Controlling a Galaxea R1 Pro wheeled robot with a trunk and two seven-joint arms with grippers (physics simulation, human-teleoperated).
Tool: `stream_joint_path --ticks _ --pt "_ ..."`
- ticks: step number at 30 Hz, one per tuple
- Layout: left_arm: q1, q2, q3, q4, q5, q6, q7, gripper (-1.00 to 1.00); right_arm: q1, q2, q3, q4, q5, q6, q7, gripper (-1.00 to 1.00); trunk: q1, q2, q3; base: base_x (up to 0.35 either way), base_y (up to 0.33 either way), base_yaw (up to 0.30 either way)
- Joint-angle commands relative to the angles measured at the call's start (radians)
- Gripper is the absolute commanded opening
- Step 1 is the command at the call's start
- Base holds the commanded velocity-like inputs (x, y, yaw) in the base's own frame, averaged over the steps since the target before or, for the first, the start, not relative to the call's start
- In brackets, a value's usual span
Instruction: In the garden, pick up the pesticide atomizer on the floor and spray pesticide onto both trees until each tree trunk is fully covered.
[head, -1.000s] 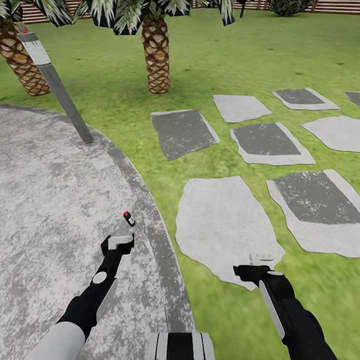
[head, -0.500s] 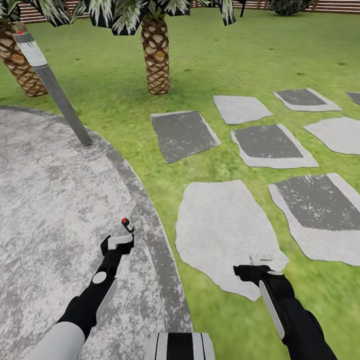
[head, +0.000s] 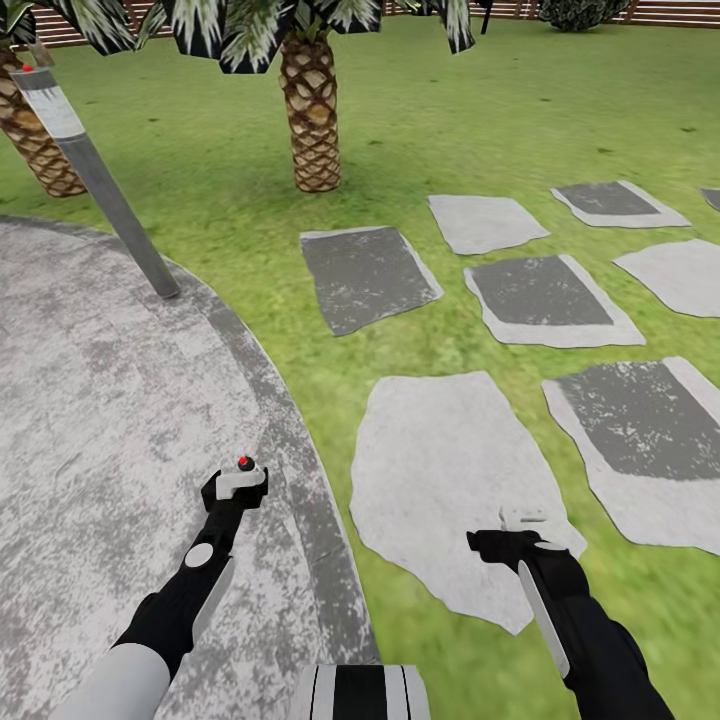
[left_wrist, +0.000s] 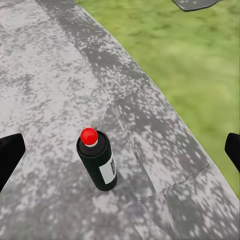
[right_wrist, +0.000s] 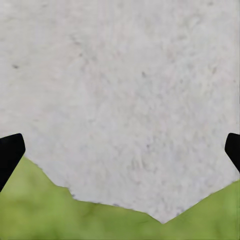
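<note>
Step in hand: approach for pickup. The atomizer (left_wrist: 98, 161) stands upright on the grey patio (head: 90, 400), near its curved edge and not on the grass (head: 520, 110). In the left wrist view it sits between the two finger tips and ahead of them, touching neither. The left gripper (head: 236, 484) is released, jaws spread wide; in the head view the bottle's red cap pokes out just beyond the gripper's front edge.

Next move, by my judgement: lower and advance the left gripper until the dark body lies between the pads, then close on the body below the cap. The bottle is narrow and free-standing, so a nudge from one finger could tip it; a centred approach is called for.

The right gripper (head: 522, 524) hangs over a pale stepping stone (right_wrist: 125, 90) at the stone's edge with grass. Its finger tips show at the far sides of the right wrist view, so it is released and holds nothing.

Hard to make out: most of the bottle's body is hidden behind the left gripper in the head view. Its label is too small to read. Two palms (head: 312, 110) stand far ahead of both grippers, their crowns cut off; a grey post (head: 105, 190) leans at the patio's far edge. The two palms' trunks are the task trunks.
</note>
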Motion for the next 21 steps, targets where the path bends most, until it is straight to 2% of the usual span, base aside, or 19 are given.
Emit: stream_joint_path --ticks 1,5,15,21 --pt "0.0 0.0 0.0 0.0 0.0 0.0 0.0 1.0 0.0 0.0 0.0 0.0 0.0 0.0 0.0 1.0 0.0 0.0 0.0 0.09 0.155 0.0" --pt "0.0 -0.001 0.0 0.0 0.0 0.0 0.0 1.0 0.0 0.0 0.001 0.0 0.0 0.0 0.0 1.0 0.0 0.0 0.0 0.11 0.209 0.0" --pt "0.0 0.0 -0.001 0.0 0.0 0.0 0.0 1.0 0.0 -0.001 0.001 0.0 0.001 0.0 0.0 1.0 0.0 0.0 0.0 0.058 0.1 -0.001" --pt "0.0 -0.001 -0.001 0.0 0.0 -0.001 0.0 1.0 0.0 0.0 0.0 0.0 0.001 0.0 0.0 1.0 0.0 0.0 0.0 0.095 0.128 -0.161"
